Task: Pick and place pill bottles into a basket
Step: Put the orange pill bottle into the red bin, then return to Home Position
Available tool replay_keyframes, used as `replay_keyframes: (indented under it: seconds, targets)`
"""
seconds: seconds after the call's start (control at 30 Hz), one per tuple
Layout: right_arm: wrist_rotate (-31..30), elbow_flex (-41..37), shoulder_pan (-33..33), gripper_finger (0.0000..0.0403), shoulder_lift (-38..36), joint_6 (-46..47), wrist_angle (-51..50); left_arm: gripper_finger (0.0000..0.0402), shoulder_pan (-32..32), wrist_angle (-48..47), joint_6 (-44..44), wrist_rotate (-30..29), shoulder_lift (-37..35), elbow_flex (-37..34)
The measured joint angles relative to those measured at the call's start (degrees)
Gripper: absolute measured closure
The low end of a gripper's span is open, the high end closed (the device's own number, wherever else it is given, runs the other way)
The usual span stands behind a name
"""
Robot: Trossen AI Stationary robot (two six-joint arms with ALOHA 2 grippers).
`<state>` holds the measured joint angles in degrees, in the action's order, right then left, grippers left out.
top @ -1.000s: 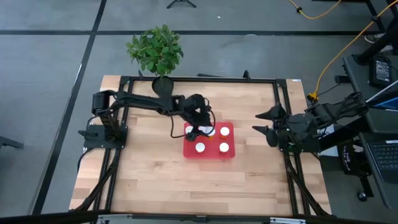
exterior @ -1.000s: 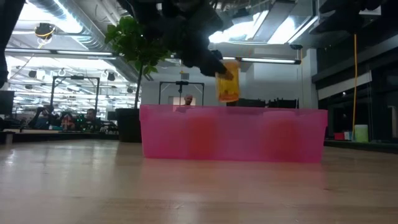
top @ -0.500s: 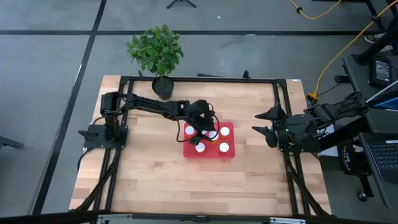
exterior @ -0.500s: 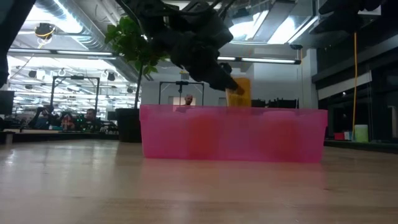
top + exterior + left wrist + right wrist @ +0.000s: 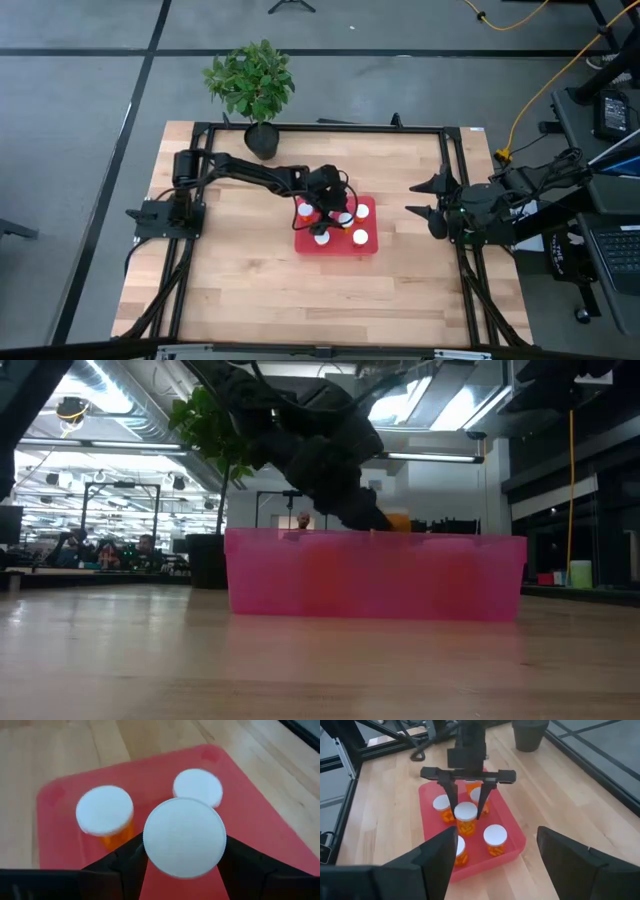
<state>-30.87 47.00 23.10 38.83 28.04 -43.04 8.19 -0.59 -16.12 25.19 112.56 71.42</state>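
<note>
The left hand (image 5: 466, 795) hangs over the middle of the red basket (image 5: 366, 246), its fingers (image 5: 451, 795) clamped on either side of the white cap of 1 pill bottle (image 5: 466, 817), which it holds upright and low inside the basket, close to its floor or just on it; which of the 2, the views do not settle. Around that bottle stand 5 others, also capped and upright: 2 beyond it toward the black plant pot (image 5: 262, 139), the remaining 3 beside it and on the side away from the pot. The left wrist view shows 2 of them, 1 cap (image 5: 104, 810) just beside the held cap (image 5: 184, 837). The right hand (image 5: 430, 208) waits spread wide above the counter (image 5: 240, 280), well apart from the basket on the side away from the left arm. The risk here is crowding: as the fingers part to release, they could nudge a neighbouring bottle and tip it. If the held bottle is let go before it rests flat, it may topple and knock the others.
</note>
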Motion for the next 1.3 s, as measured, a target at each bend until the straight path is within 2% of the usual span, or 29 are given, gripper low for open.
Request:
replay_keyframes:
  seconds: [0.13, 0.4, 0.57, 0.7, 0.83, 0.93, 1.03, 1.13, 1.23, 1.3]
  targets:
    - [0.6, 0.0, 0.0, 0.0129, 0.0, -0.2, 0.0, 0.0180, 0.0, -0.6, 0.6, -0.1, 1.2, -0.1]
    - [2.1, 0.0, 0.0, 0.0129, 0.0, -0.8, -0.1, 0.0110, 0.0, -0.5, 3.4, -0.3, 1.5, 0.0]
    - [2.1, 0.0, 0.0, 0.0129, 0.0, -1.5, -0.1, 0.0070, 0.0, -0.6, 2.5, -2.9, -1.5, 0.0]
    - [2.1, 0.0, 0.0, 0.0129, 0.0, -1.6, -0.1, 0.0055, 0.1, -3.2, 0.9, -5.2, -5.2, 0.0]
    - [2.0, 0.0, 0.0, 0.0129, 0.0, -1.2, -1.6, 0.0053, 0.1, -7.0, 1.3, -7.6, -11.8, 0.0]
    - [2.0, 0.0, 0.0, 0.0129, 0.1, -1.1, -1.7, 0.0055, -0.3, -9.1, 1.5, -8.3, -18.3, 0.0]
    - [2.0, 0.0, 0.0, 0.0129, 0.1, -1.4, -0.4, 0.0054, -1.4, -9.9, 2.2, -11.5, -25.9, 0.0]
    - [2.0, 0.0, 0.0, 0.0129, 0.1, -3.9, 4.5, 0.0053, -2.5, -10.0, 4.3, -16.2, -33.4, 0.0]
    - [2.0, 0.0, 0.0, 0.0129, 0.1, -11.5, 12.4, 0.0052, -2.6, -9.9, 7.7, -19.9, -40.0, 0.0]
    - [2.0, 0.0, 0.0, 0.0129, 0.1, -17.2, 18.2, 0.0053, -2.3, -10.0, 8.9, -20.3, -43.8, 0.0]
